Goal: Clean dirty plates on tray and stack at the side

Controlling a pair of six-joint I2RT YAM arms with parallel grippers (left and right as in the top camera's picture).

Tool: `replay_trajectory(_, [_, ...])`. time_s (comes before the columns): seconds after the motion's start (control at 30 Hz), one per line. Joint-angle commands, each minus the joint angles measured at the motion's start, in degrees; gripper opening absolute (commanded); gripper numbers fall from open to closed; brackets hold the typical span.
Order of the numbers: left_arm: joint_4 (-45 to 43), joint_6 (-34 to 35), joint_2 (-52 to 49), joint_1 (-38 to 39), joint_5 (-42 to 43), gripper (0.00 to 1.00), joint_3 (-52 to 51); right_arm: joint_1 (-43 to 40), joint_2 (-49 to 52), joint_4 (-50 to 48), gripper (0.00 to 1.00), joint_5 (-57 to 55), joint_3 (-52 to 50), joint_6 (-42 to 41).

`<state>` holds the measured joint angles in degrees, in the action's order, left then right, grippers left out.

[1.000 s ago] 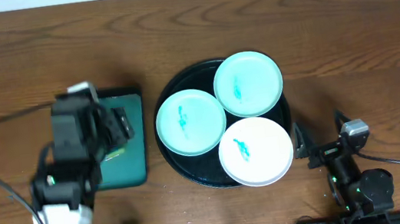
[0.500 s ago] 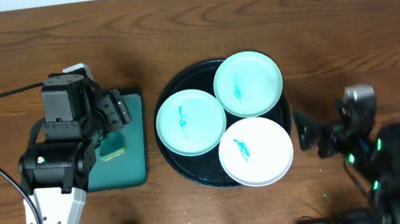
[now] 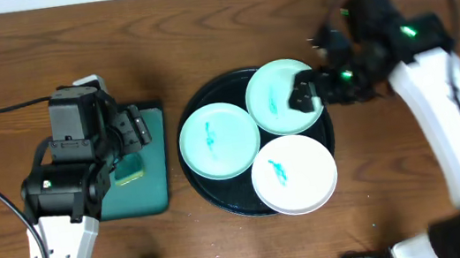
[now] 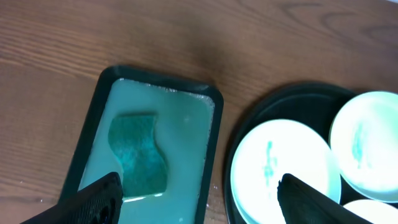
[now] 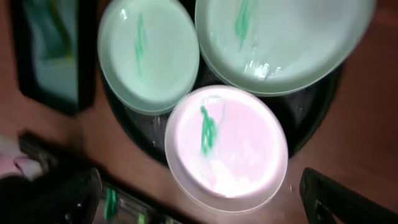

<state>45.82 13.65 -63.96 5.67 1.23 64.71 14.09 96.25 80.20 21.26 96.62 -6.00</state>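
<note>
Black round tray [image 3: 212, 194] at mid-table carries all three plates [image 3: 219, 140], each smeared teal. Left of it, the black-rimmed tray [image 3: 156, 188] with a teal bottom holds the sponge [image 3: 131, 167]. The left gripper [image 4: 199, 202] would do best to settle squarely over the sponge before closing. Both jaws stand wide and hold nothing. The right gripper [image 3: 304, 97] hovers above the far mint plate [image 3: 272, 97].
</note>
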Motion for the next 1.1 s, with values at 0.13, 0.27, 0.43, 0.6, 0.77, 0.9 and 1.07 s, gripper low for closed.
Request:
replay_trajectory(0.13, [3.23,-0.09,-0.02,-0.20,0.09,0.80,1.09,5.97,7.89,1.33,0.99,-3.02,3.61,1.79])
replay_trajectory(0.27, [4.31,-0.11,-0.02,-0.20,0.02,0.80,1.09,8.02,8.57,-2.23,0.99,-2.99,3.61,1.79])
replay_trajectory(0.43, [5.18,2.43,-1.07,-0.26,-0.74,0.80,1.05,8.87,8.57,-3.30,0.99,-2.99,3.61,1.79])
replay_trajectory(0.6, [9.88,5.53,-5.75,-2.54,-0.07,0.80,3.65,8.87,8.57,-3.28,0.99,-3.02,3.61,1.81])
replay_trajectory(0.77, [20.11,3.65,-14.69,-6.10,-0.07,0.80,12.61,8.90,8.57,-3.30,0.99,-3.02,3.61,1.79])
replay_trajectory(0.9, [24.94,-0.92,-19.89,-7.69,5.99,0.81,19.71,8.90,8.57,-3.58,0.99,-2.99,3.61,1.79])
replay_trajectory(1.07, [27.08,-1.62,-24.22,-9.18,8.83,0.80,21.51,8.90,8.57,-3.72,0.99,-3.08,3.61,1.84])
